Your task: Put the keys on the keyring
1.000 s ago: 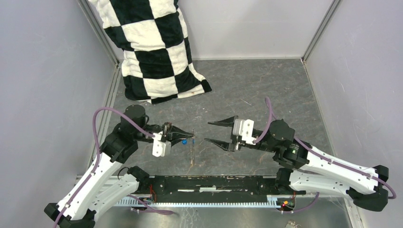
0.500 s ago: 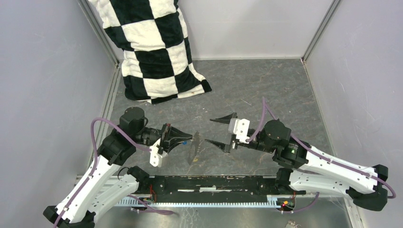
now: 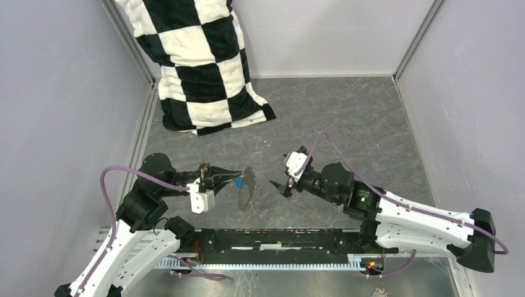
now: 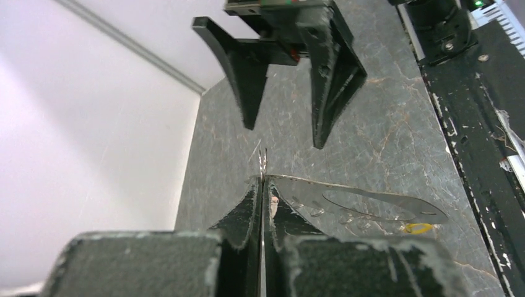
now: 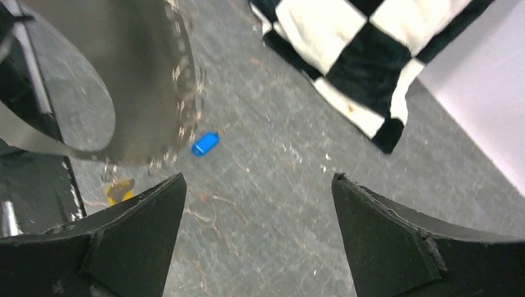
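My left gripper point(image 3: 240, 177) is shut on the thin edge of the keyring point(image 3: 246, 192), a flat grey sheet with a cut-out opening that it holds tilted up over the floor. In the left wrist view the edge runs between the closed fingertips point(image 4: 262, 183) and the keyring point(image 4: 347, 189) stretches away to the right. The blue key point(image 3: 238, 182) lies beside the ring, and it also shows in the right wrist view point(image 5: 205, 143). The yellow key point(image 5: 119, 189) sits at the ring's lower edge point(image 4: 418, 228); I cannot tell whether it hangs on the ring. My right gripper point(image 3: 283, 173) is open and empty, just right of the ring and facing it.
A black-and-white checkered cloth point(image 3: 198, 62) lies at the back left against the wall, and it also shows in the right wrist view point(image 5: 371, 55). Grey walls enclose the dark stone-patterned floor point(image 3: 347, 117). A black rail point(image 3: 278, 238) runs along the near edge.
My left gripper has drawn back slightly to the left and turned the keyring from edge-on to a broad oval. My right gripper has moved down and rolled its wrist.
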